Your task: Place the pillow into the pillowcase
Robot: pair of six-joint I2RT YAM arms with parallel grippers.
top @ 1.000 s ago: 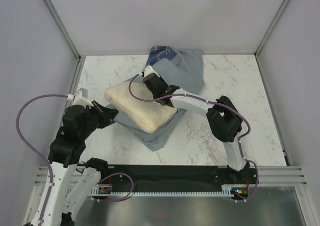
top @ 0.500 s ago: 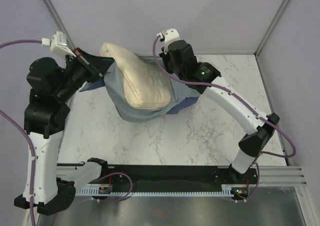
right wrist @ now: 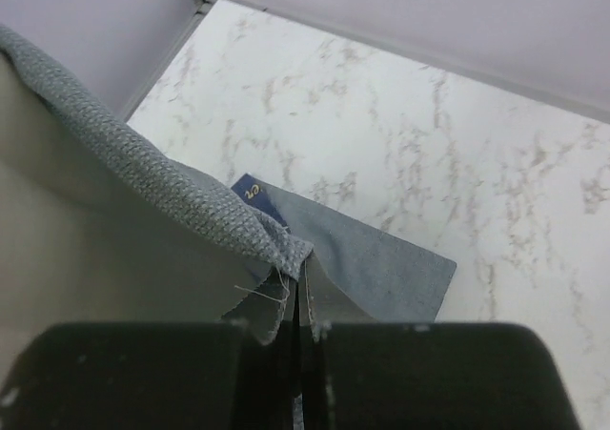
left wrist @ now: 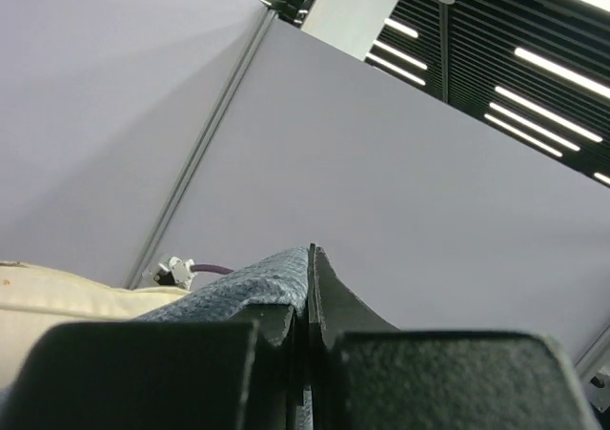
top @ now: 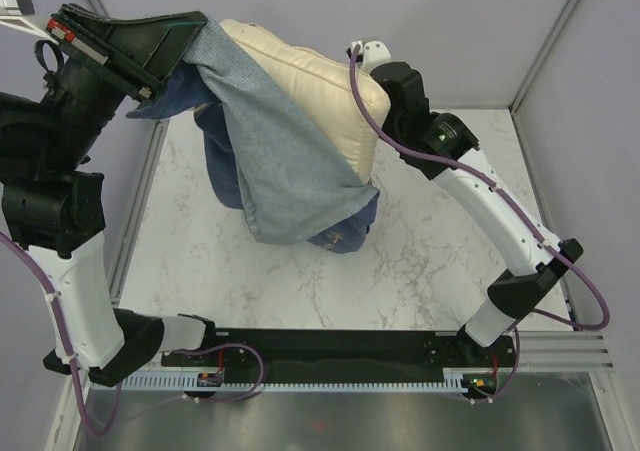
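Pale grey walls [top: 300,31] enclose a white marble-patterned table [top: 430,261], seen from above. On the left, the left arm [top: 60,211] rises tall from the near edge. The left gripper [left wrist: 308,268] is pinched fully closed on one edge of the pillowcase [top: 290,181]. Its wrist camera shows blue woven cloth clamped between the two black fingers, with a strip of cream pillow at the lower left. The pillowcase, a floppy blue cloth sack, hangs in the air between the two grippers, over the back half of the table. Its lighter grey-blue side faces the overhead camera, and its darker blue bottom end, with a bit of yellow print, sags lowest; whether that end touches the table cannot be told. The pillow [top: 320,81], plump and cream, sits partly inside the sack: its upper part bulges out of the opening and its lower part is covered by cloth. On the right, the right gripper [right wrist: 299,301] is likewise clamped tight on the opposite edge of the pillowcase, just beside the pillow, with the table well below.
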